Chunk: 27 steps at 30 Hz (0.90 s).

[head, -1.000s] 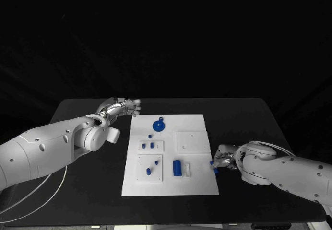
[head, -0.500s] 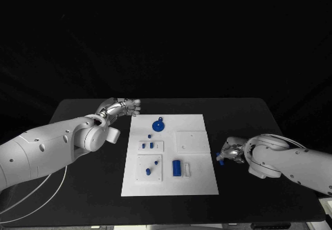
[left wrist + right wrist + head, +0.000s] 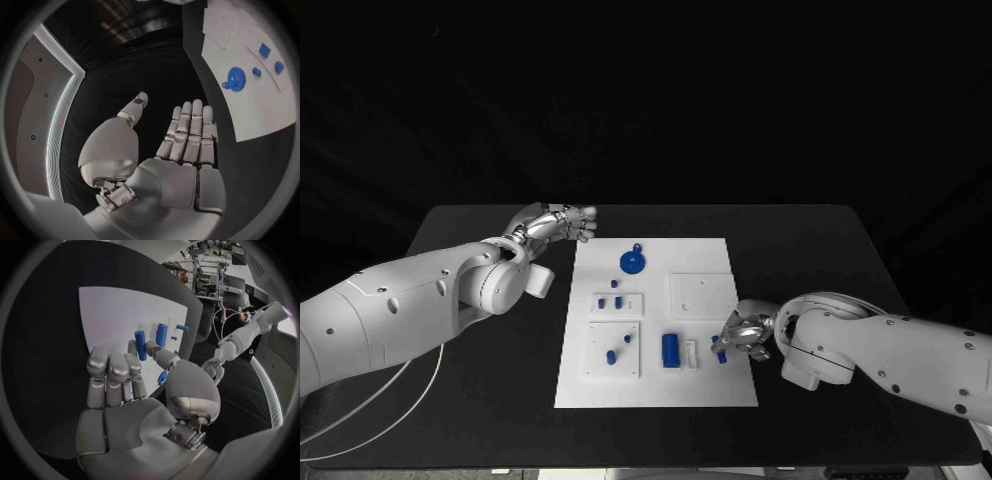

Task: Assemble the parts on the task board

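Since the earlier frames, the silver right hand (image 3: 744,337) has swung in over the flat white task board's (image 3: 704,385) right edge, pinching a small blue cylindrical part (image 3: 140,345). Beside it stands another blue cylinder (image 3: 669,349). No writing is legible. Off the board's far-left corner, the left hand (image 3: 178,150) is spread flat, holding nothing.

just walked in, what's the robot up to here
The robot is fitting small blue parts onto the white board. Its right hand pinches a small blue cylinder over the board's right side, beside a larger blue cylinder. Its left hand is open off the board's far left corner, holding nothing.
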Tool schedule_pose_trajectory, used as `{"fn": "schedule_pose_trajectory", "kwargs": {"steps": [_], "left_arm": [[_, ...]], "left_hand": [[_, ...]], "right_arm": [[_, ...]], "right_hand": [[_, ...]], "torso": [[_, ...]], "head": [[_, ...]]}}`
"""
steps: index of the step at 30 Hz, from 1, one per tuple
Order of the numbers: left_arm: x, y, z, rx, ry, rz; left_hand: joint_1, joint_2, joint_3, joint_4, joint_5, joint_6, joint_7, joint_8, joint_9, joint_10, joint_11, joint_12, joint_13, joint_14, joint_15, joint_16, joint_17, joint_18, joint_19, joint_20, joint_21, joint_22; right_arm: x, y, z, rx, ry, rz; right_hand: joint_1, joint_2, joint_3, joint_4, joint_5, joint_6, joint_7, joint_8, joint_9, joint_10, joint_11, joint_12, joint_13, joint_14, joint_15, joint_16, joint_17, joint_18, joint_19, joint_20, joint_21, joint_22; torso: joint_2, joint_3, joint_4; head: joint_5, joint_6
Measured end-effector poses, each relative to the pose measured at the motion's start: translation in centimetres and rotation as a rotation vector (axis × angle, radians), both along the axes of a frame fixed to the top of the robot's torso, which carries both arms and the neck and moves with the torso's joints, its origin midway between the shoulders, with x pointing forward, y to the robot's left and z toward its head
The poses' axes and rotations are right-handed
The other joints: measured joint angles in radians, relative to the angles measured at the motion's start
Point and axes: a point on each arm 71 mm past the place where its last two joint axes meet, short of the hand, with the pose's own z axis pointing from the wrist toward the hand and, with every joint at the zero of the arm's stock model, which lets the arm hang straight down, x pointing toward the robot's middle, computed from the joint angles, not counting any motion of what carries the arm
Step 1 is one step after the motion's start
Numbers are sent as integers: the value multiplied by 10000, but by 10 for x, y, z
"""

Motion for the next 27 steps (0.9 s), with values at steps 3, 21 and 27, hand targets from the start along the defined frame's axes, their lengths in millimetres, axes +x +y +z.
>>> {"fn": "schedule_pose_trajectory", "kwargs": {"steps": [3, 21, 27], "left_arm": [[0, 0, 0, -3, 2, -8], [0, -1, 0, -11, 14, -33], [0, -2, 0, -13, 25, -44]], "left_hand": [[0, 0, 0, 0, 0, 0, 0, 0, 0, 0, 0, 0, 0, 0, 0, 0, 0, -3, 0, 0, 0, 0], [0, 0, 0, 0, 0, 0, 0, 0, 1, 1, -1, 0, 0, 0, 0, 1, 9, -15, 0, 0, 0, 8], [0, 0, 0, 0, 0, 0, 1, 0, 1, 1, -1, 0, 0, 0, 0, 1, 17, -24, 0, 0, 0, 7]], "right_arm": [[-2, 10, -4, 155, 119, 73], [-1, 37, -20, 300, -58, -14], [1, 40, -19, 209, -227, 16]], "right_hand": [[0, 0, -24, -24, 0, 0, 0, -1, -2, 0, 0, 46, 17, 0, 0, 0, 0, 0, 0, 0, 0, 0], [-1, -3, 1, -58, -9, 47, -19, -12, -8, 20, -21, 48, 28, -1, -1, 1, -1, 1, 0, 1, 0, 0], [-31, 26, 1, -58, -38, 50, -16, -39, -21, 21, -23, 48, 27, -1, -2, 1, -1, 1, 0, 1, -1, 0]], "torso": [[2, -4, 7], [9, 6, 7], [6, 6, 6]], "head": [[25, -15], [61, -19], [70, -16]]}}
